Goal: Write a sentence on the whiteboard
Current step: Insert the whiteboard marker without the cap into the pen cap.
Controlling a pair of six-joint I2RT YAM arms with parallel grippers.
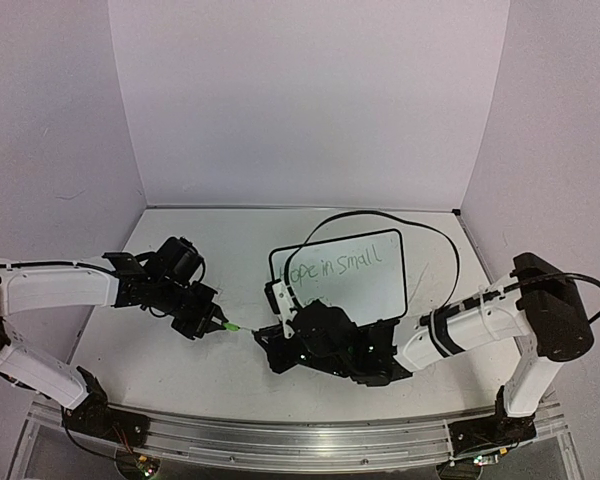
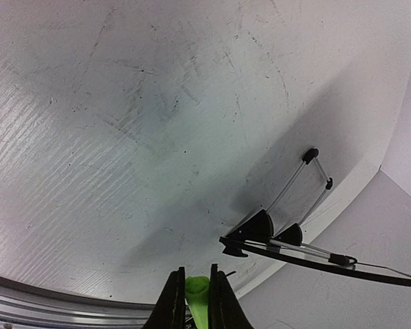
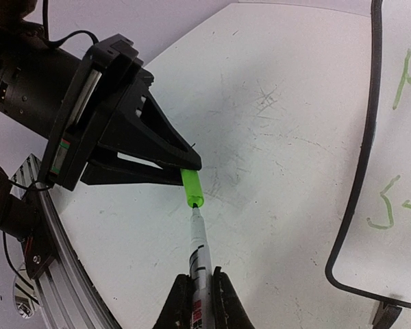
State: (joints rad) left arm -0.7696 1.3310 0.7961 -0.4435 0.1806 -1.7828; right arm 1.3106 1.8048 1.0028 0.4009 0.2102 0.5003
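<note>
The whiteboard (image 1: pixel 365 275) stands tilted at mid-table, black-framed, with green lettering (image 1: pixel 332 266) reading "Hope in small". The right arm hides its lower part. In the right wrist view the board's corner (image 3: pixel 390 157) shows the start of two green lines (image 3: pixel 387 209). My left gripper (image 1: pixel 218 324) is shut on a green marker cap (image 2: pixel 197 291), which points right. The right gripper (image 3: pixel 203 273) is shut on a white marker (image 3: pixel 200 253). The marker's tip sits at the open mouth of the cap (image 3: pixel 191 189). In the left wrist view the board shows edge-on with its two black feet (image 2: pixel 259 226).
A black cable (image 1: pixel 420 225) loops over the whiteboard's top and down its right side. An aluminium rail (image 1: pixel 290 440) runs along the near table edge. White walls close in the table at the back and both sides.
</note>
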